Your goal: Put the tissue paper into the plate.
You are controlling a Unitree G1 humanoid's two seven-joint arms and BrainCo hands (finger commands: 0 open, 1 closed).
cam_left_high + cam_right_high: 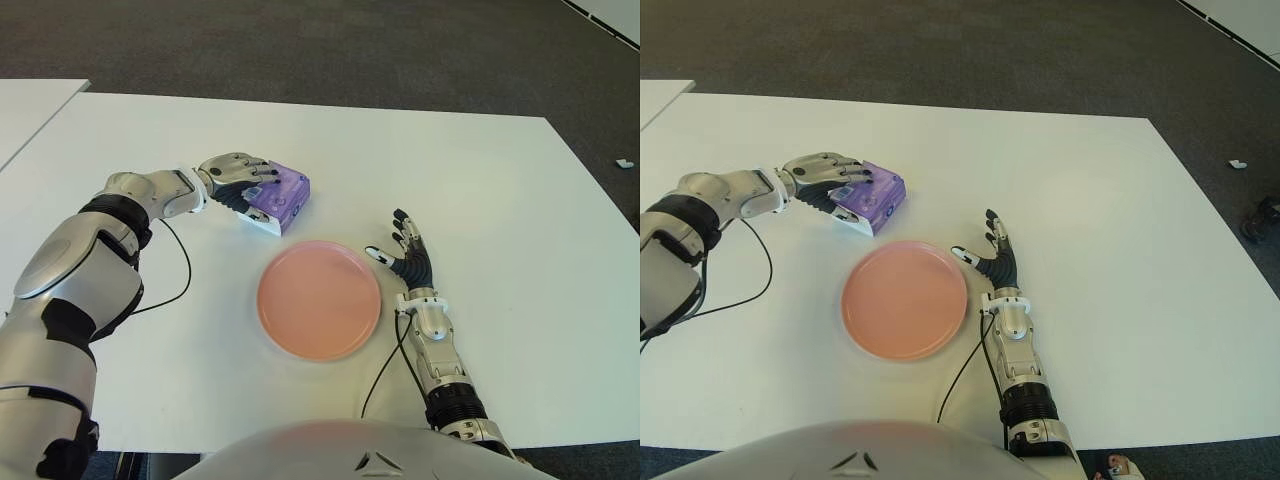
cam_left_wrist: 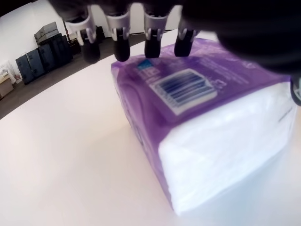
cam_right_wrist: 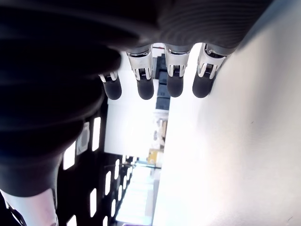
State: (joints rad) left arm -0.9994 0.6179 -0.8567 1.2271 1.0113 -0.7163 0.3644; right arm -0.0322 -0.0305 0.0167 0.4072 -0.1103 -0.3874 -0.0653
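Left hand (image 1: 235, 178), upper left of frame, has fingers (image 2: 121, 49) open over the tissue pack (image 1: 279, 196) for transfer to the plate (image 1: 319, 299); right hand (image 1: 408, 258), right of plate, is open and empty on the worktop (image 1: 500, 190).

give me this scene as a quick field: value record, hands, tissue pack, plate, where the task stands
left hand: fingers open over the tissue pack, on the table's left side
tissue pack: purple wrapper, on the table behind the plate, apart from it
plate: pink, holds nothing
right hand: open, holds nothing, beside the plate on its right
task state: pack not yet grasped, not yet in the plate
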